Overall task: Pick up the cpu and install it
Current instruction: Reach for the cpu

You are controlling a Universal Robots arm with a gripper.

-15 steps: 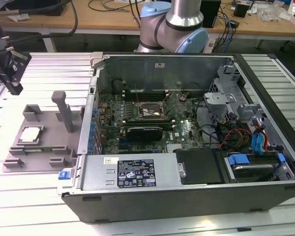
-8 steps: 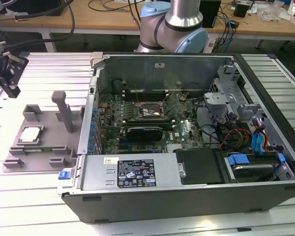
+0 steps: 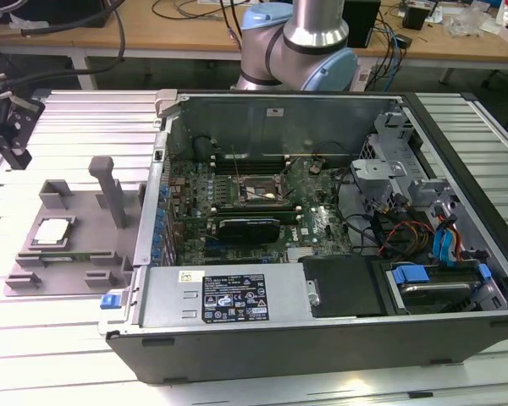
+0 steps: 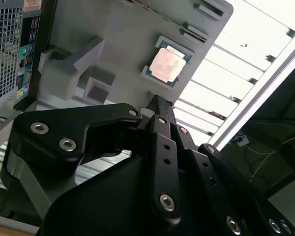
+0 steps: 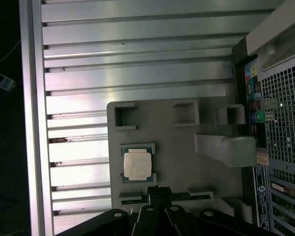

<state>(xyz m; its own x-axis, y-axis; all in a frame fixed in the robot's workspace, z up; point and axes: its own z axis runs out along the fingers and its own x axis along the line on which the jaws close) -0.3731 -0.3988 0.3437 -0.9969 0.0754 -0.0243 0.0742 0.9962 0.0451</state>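
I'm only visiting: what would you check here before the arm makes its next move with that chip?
1. cpu lies flat in its recess on the grey holder: ok.
2. Nothing rests on the cpu's top: ok.
3. gripper is near the holder, apart from the cpu: ok.
4. computer case lies open, board exposed: ok.
5. socket is free to receive it: cannot tell.
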